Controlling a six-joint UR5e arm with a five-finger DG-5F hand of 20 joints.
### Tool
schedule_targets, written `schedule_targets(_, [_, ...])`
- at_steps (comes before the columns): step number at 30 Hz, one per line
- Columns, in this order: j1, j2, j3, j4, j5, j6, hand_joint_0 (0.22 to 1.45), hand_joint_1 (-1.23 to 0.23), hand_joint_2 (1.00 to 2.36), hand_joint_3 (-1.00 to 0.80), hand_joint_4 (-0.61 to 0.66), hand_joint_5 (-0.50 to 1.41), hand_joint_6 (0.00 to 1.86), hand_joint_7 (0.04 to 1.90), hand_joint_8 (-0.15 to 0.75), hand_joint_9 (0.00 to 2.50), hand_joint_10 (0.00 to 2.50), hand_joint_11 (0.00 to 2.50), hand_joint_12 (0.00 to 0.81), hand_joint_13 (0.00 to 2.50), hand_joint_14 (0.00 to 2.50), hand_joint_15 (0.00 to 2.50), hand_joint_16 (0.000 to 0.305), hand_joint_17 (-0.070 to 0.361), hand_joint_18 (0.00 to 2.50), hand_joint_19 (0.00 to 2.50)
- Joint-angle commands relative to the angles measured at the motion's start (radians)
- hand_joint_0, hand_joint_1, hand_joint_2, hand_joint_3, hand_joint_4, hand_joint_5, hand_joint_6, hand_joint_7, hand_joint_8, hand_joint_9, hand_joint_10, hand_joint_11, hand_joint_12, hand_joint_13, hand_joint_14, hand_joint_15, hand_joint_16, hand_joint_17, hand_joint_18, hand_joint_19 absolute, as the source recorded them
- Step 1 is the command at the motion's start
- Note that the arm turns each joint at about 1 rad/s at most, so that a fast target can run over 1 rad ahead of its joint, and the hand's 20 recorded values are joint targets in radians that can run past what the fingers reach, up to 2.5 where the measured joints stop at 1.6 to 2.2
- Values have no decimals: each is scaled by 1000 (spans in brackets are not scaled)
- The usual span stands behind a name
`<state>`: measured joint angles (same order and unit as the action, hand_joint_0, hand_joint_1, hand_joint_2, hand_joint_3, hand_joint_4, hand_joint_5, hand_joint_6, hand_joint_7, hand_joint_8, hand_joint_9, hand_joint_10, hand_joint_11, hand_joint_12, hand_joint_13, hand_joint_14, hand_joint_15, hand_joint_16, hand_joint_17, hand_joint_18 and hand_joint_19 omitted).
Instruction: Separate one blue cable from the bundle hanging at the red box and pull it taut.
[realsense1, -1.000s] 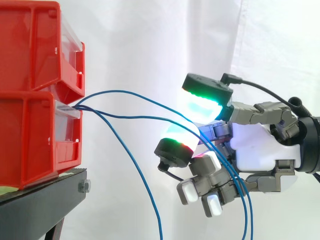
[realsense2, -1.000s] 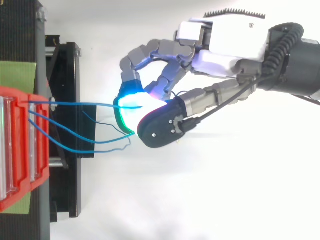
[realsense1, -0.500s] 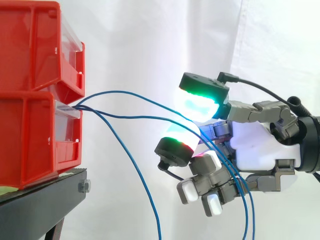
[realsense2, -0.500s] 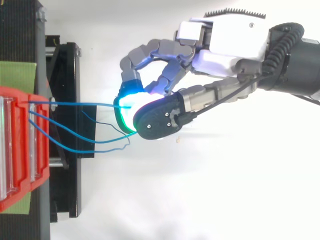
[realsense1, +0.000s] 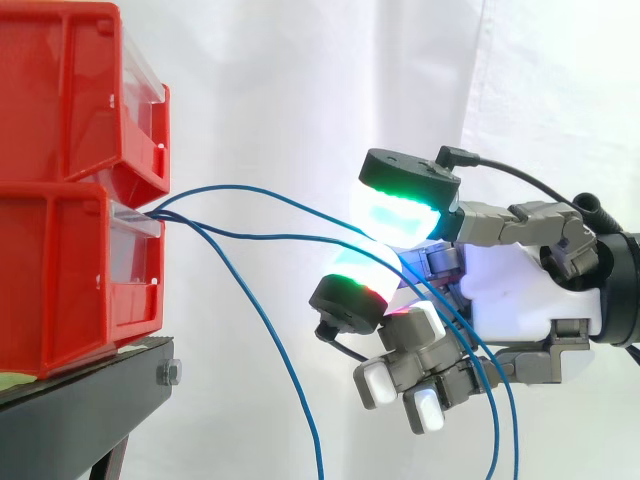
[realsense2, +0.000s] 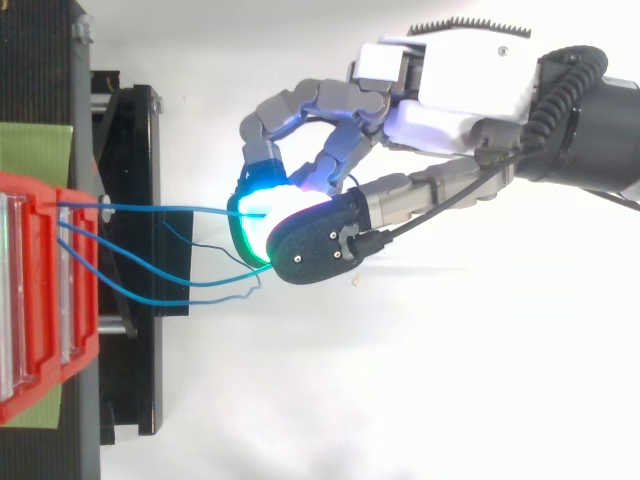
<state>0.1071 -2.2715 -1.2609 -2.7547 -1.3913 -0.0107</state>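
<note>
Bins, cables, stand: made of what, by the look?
The red bins look like glossy moulded plastic, with sheen on the walls; their clear front panels look plastic. The blue cables have a thin smooth sheath, probably plastic over wire; they hang in soft curves. The black stand is probably painted metal, matte, with a bolt at its corner.

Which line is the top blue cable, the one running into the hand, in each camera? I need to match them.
Side view: the top blue cable arcs up and right from the red bin, then drops between the glowing pads of the hand.
Top view: the top blue cable is the uppermost, nearly straight line from the red bin to the pads.
Shared landmark: the red bin's front edge, where the cables emerge.
</note>
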Motion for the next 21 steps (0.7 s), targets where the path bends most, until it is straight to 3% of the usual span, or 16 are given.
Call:
schedule_targets(1, [0,0,0,1,0,-2,561,-665,1015,-309,191,-173,844,1268,389,1041,25,968,434,809,23,668,59,134,873,684])
schedule_targets(5, [-1,0,0,1,0,-2,541,-566,1007,-423,195,-170,841,1257,393,1053,25,969,437,814,23,671,61,136,881,678])
schedule_targets(9, [0,0,0,1,0,-2,563,-513,1008,-416,189,-168,835,1255,389,1053,25,973,432,809,22,677,59,134,869,694])
schedule_targets(17, [0,0,0,0,0,-3,567,-660,1026,-59,214,-166,858,1414,400,1055,28,996,437,810,23,666,59,133,874,679])
schedule_targets(21, [0,1,0,1,0,-3,583,-705,1024,-5,203,-167,872,1430,405,1050,25,992,451,814,22,661,62,140,899,660])
